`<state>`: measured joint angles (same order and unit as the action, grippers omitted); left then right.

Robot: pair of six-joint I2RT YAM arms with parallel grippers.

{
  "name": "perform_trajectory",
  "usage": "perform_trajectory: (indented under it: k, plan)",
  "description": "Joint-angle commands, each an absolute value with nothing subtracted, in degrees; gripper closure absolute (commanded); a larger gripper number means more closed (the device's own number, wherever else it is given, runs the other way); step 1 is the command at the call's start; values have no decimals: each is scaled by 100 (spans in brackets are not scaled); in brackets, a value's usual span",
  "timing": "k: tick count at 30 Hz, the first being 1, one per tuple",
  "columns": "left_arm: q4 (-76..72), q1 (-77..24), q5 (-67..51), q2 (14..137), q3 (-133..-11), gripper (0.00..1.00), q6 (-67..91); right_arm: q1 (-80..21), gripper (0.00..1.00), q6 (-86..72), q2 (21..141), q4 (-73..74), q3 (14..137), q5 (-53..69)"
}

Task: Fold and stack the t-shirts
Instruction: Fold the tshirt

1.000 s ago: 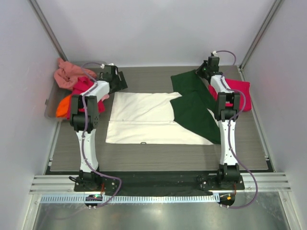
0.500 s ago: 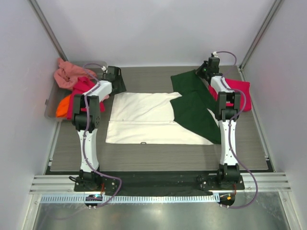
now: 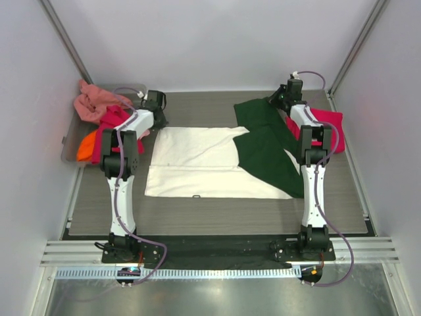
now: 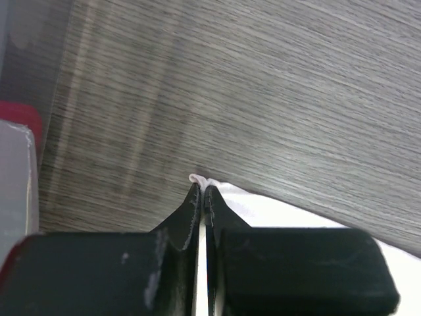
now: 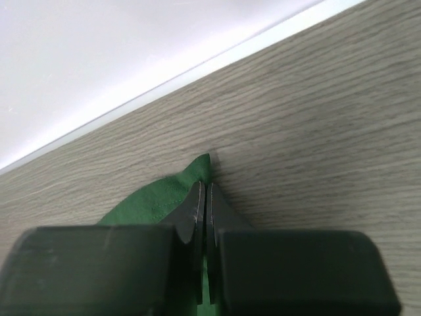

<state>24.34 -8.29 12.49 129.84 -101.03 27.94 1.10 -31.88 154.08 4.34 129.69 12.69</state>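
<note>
Within the last second the left gripper (image 4: 202,189) has drawn in to the far-left corner of the shirt (image 3: 197,161) and now pinches its white edge. The right gripper (image 5: 204,187) is pressed shut on the green sleeve tip. The shirt lies flat mid-table, so both far corners look ready for a fold.

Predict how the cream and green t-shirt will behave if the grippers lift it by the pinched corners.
Probably floppy: the t-shirt lies flat with a soft crease, so it should sag between the left gripper and right gripper. Likely light: the cloth looks thin at both pinches. It may slip: only a sliver is gripped.
</note>
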Motion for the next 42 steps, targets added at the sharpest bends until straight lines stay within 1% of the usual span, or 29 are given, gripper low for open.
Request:
perform_trajectory:
  k: [1,5,10,17,26,32,37,42]
  plan:
    - [2479,-817,1415,13061,-10301,100,2733,176,99,-3164,14793,712,12999,1511]
    - [2400,-844,1292,12973,-10248,100,2611,211,99,-3182,14450,712,12780,1617]
    - [1855,-940,1248,12613,-9722,100,2382,237,99,-3225,14046,773,12578,1845]
    - [1556,-984,1222,12209,-9326,100,2276,299,99,-3120,13325,782,11972,2170]
    - [1100,-984,1266,11656,-8781,100,2215,308,99,-2936,12007,598,10496,2496]
    - [406,-976,1108,11198,-8051,100,2189,343,99,-2865,10979,501,9458,2575]
    - [369,-976,1212,10960,-7744,100,2258,422,99,-3005,10215,466,8676,2671]
    - [-254,-976,1345,10504,-7085,100,2329,439,99,-3111,9459,404,7790,2576]
